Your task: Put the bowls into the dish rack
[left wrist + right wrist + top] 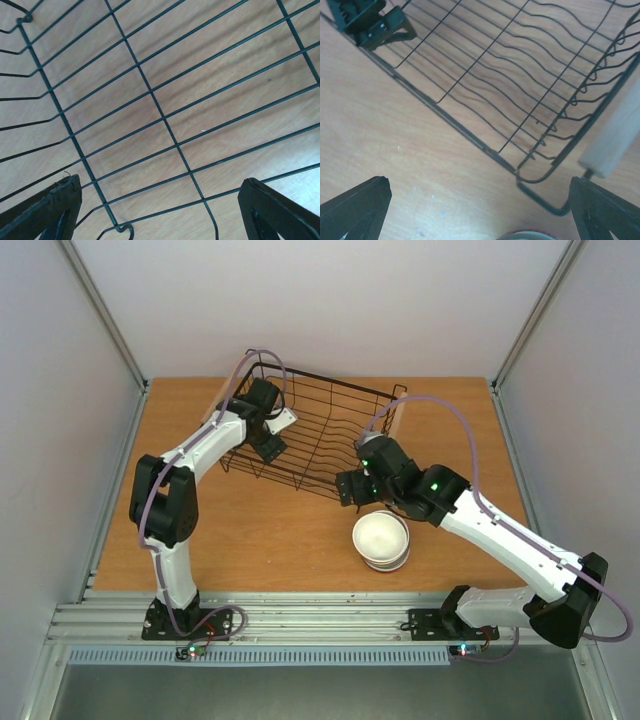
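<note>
The dish rack point(325, 430) is a black wire basket at the back middle of the table, and I see nothing inside it. A nested stack of bowls point(381, 540), a white one on top, stands on the table just in front of the rack's near right corner. My left gripper point(270, 446) is open and empty above the rack's left end; its wrist view looks down on the rack's wire floor point(165, 125). My right gripper point(350, 488) is open and empty, between the rack's corner point(520, 175) and the stack, whose rim point(530, 236) just shows.
The rack's right wooden handle point(615, 135) lies beside my right gripper. The left gripper point(365, 20) shows at the far end of the rack in the right wrist view. Grey walls enclose the wooden table point(260, 540) on three sides.
</note>
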Robot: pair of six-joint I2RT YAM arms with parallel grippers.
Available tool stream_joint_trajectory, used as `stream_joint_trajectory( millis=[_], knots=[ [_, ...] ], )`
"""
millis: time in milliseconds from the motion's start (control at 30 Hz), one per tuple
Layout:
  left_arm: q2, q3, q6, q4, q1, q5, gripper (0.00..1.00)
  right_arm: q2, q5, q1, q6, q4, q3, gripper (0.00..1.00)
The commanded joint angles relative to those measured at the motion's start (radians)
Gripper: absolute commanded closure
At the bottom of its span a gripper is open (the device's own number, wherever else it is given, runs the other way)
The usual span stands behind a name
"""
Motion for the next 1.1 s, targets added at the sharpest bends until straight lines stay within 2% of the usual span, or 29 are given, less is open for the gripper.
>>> stream_joint_trajectory(
  millis=[0,467,633,800,1067],
  knots=[
    [-0.029,-0.02,-0.03,-0.065,-0.008,0.053,0.15,0.018,0.015,0.068,0.029,-0.035,0.014,0.02],
    [-0.062,-0.042,-0.097,-0.057,-0.01,0.144,0.17,0.075,-0.126,0.105,0.068,0.047,-0.045,0.02],
    [-0.072,-0.047,-0.119,-0.055,-0.024,0.17,0.19,0.075,-0.126,0.106,0.078,0.048,-0.075,0.01],
    [-0.09,-0.058,-0.128,-0.044,-0.047,0.183,0.2,0.092,-0.077,0.106,0.074,0.058,-0.099,0.02],
    [-0.128,-0.082,-0.139,-0.005,-0.053,0.199,0.2,0.112,0.126,0.101,0.052,0.07,-0.12,0.01]
  ],
)
